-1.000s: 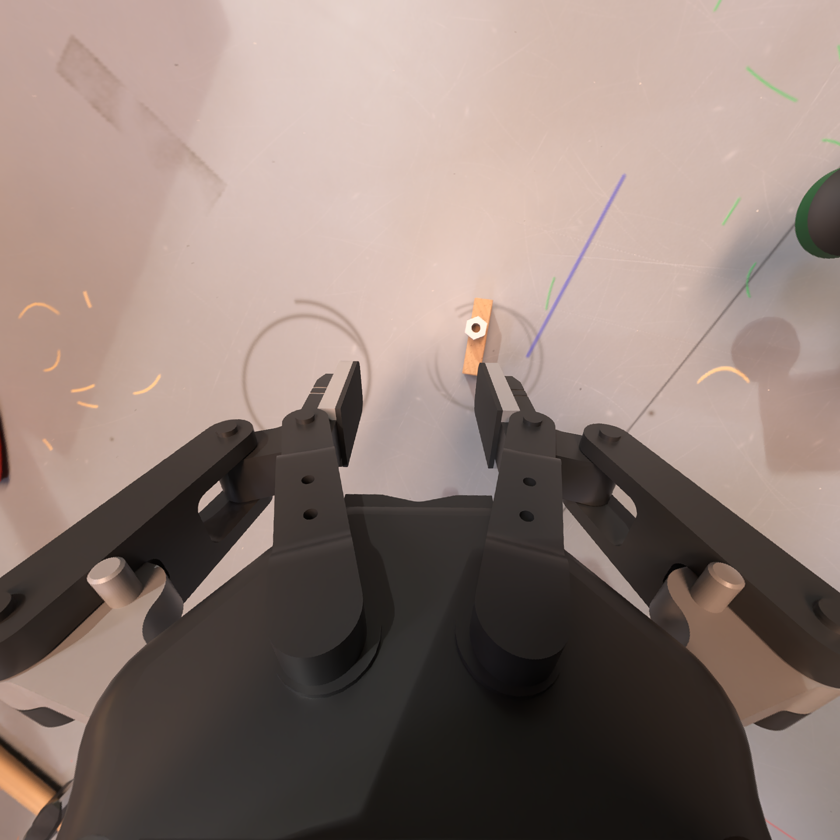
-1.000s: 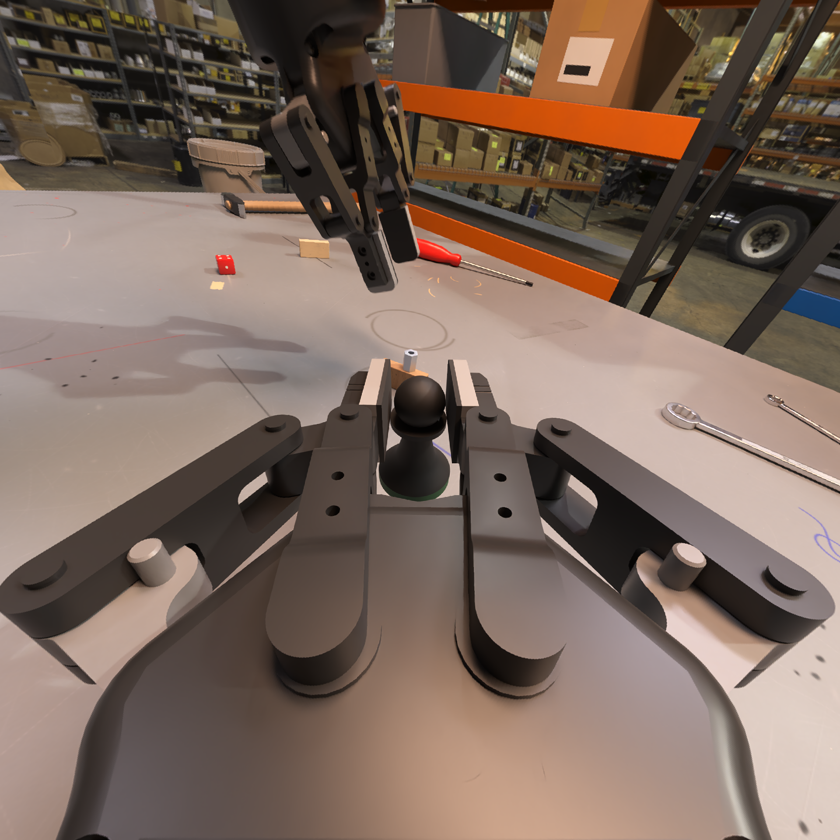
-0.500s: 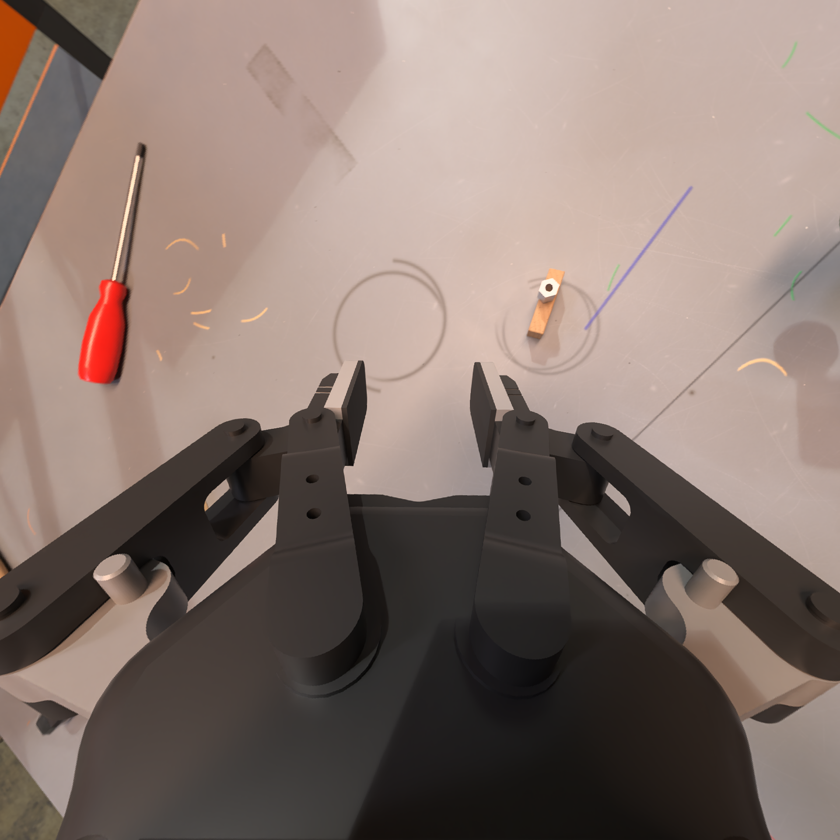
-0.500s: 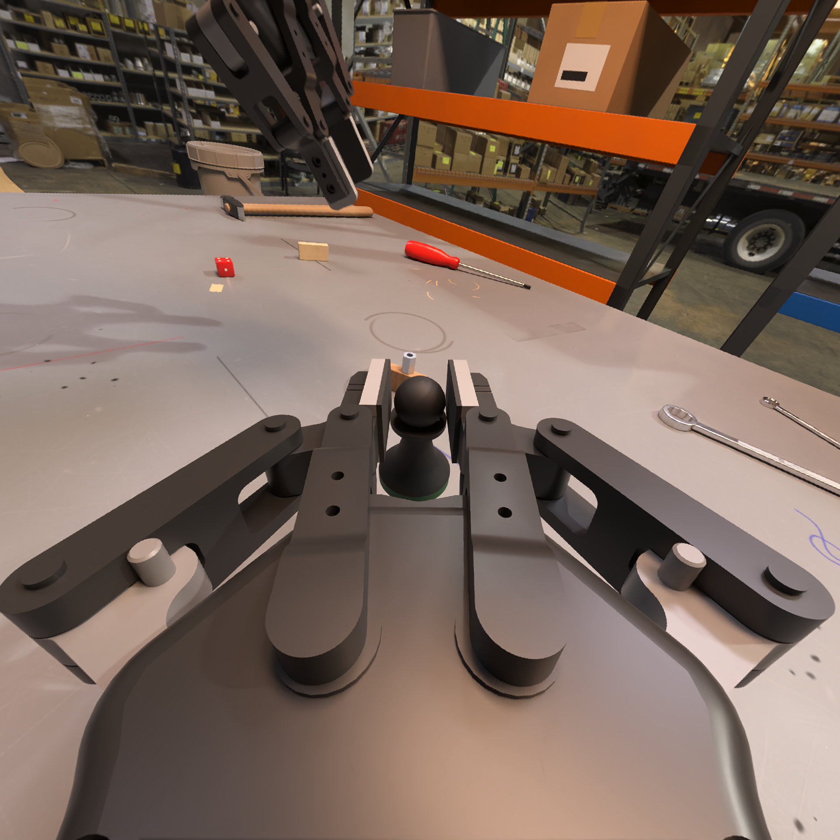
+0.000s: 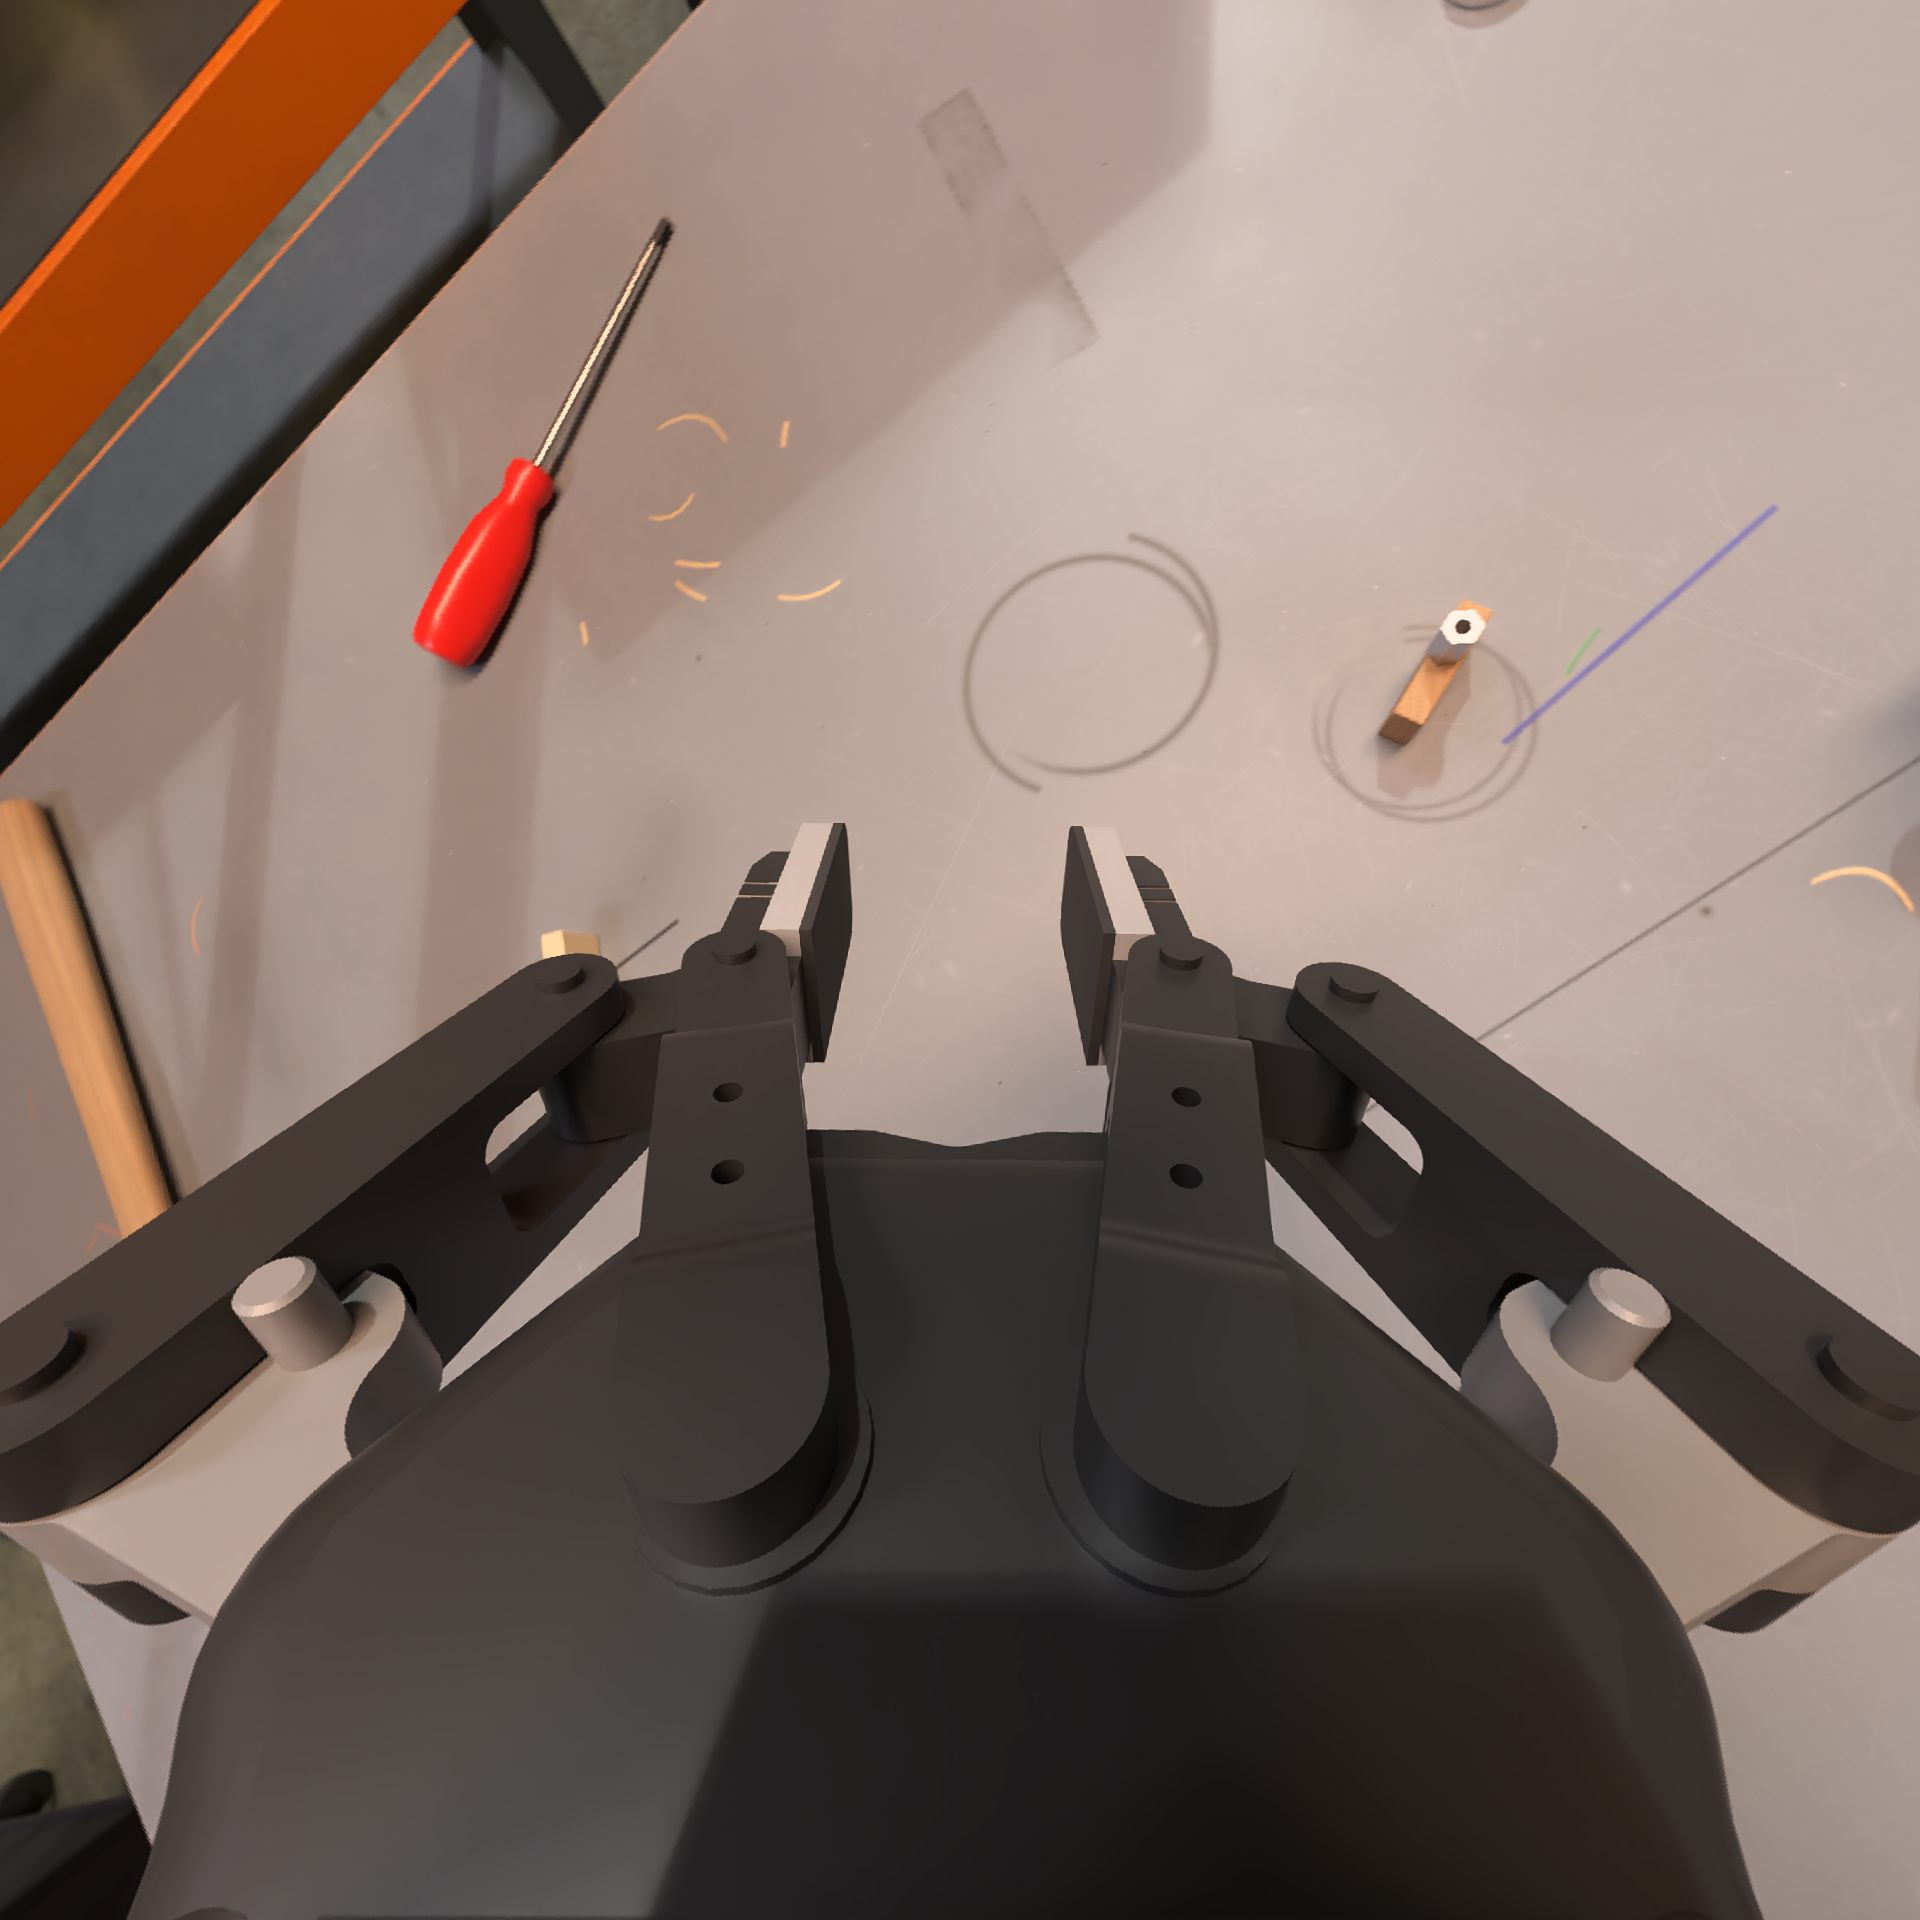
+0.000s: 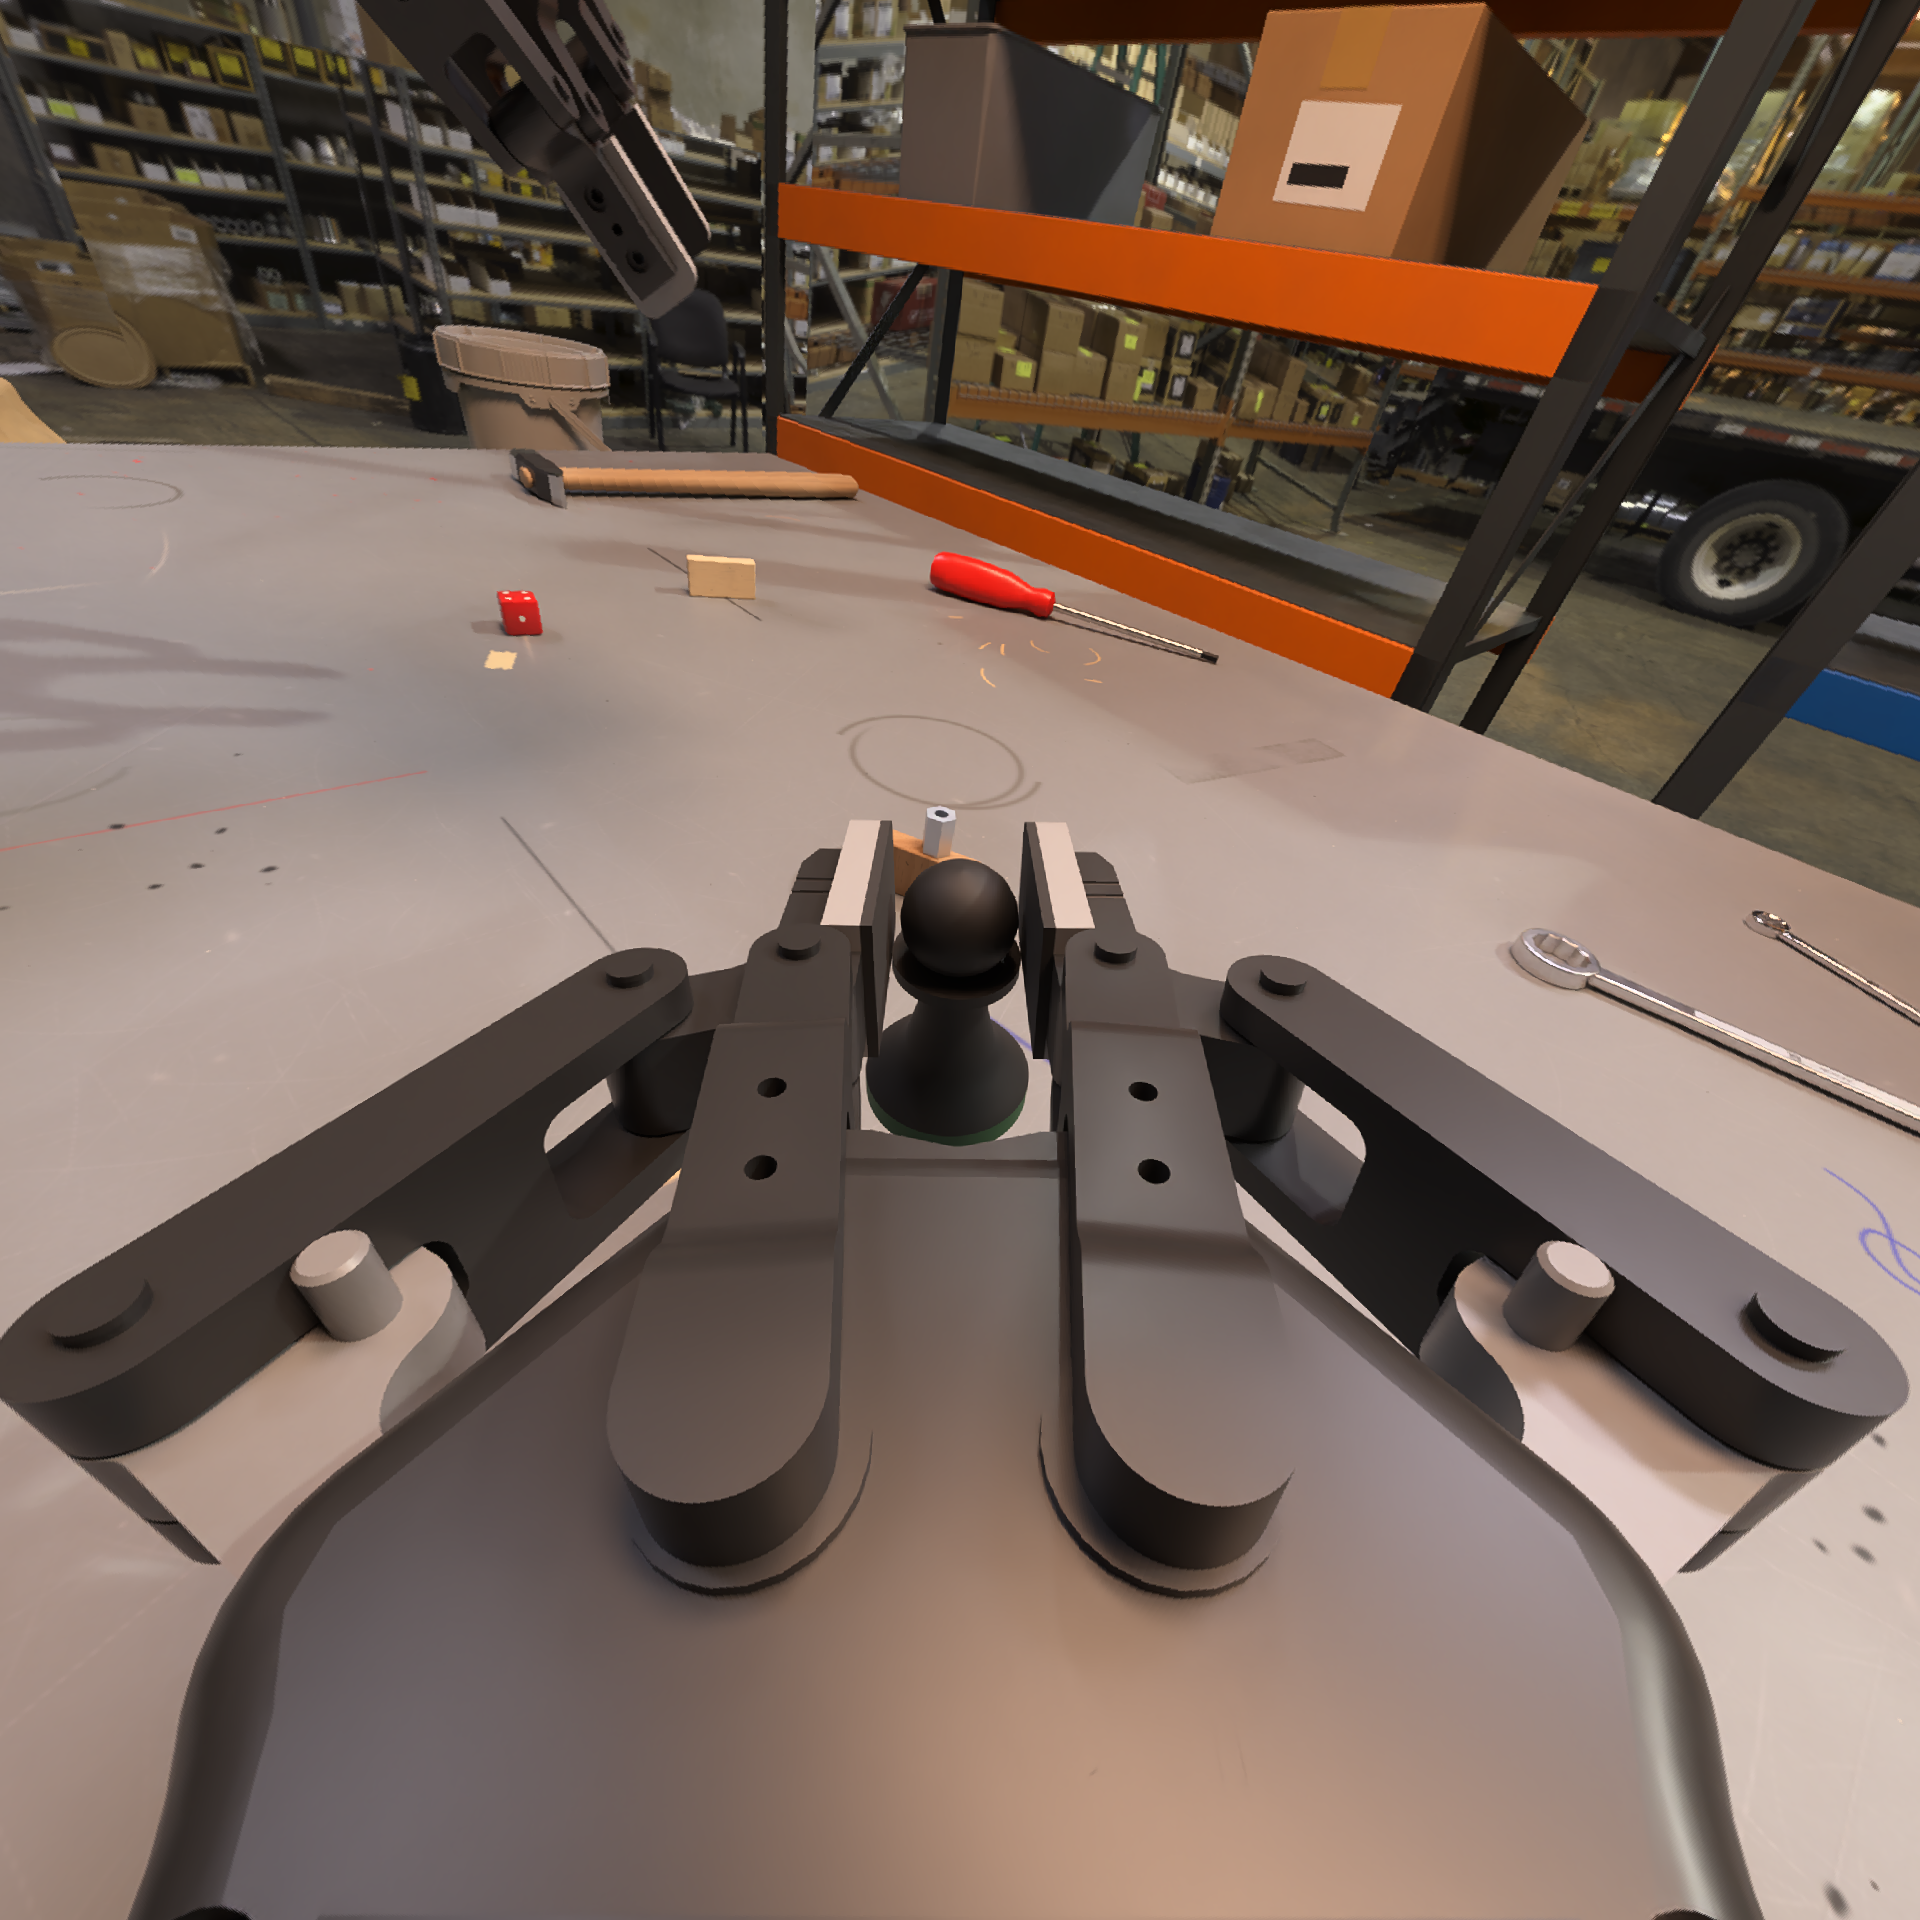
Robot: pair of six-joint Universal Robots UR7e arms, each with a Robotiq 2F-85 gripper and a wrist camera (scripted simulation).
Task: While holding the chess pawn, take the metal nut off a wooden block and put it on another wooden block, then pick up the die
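My right gripper is shut on a black chess pawn, held by its round head. Just beyond its fingertips a silver metal nut stands on a brown wooden block. In the left wrist view the same nut sits on one end of that block, up to the right. My left gripper is open and empty, high above the table; it also shows in the right wrist view. A pale wooden block and a red die lie farther off. The pale block peeks out by my left finger.
A red screwdriver lies near the table's far edge, also seen in the right wrist view. A wooden-handled hammer lies beyond the pale block. Wrenches lie to the right. An orange rack beam runs past the table edge.
My left gripper has risen and moved away from the nut and block, towards the screwdriver side, staying open. My right gripper and the pawn have not moved.
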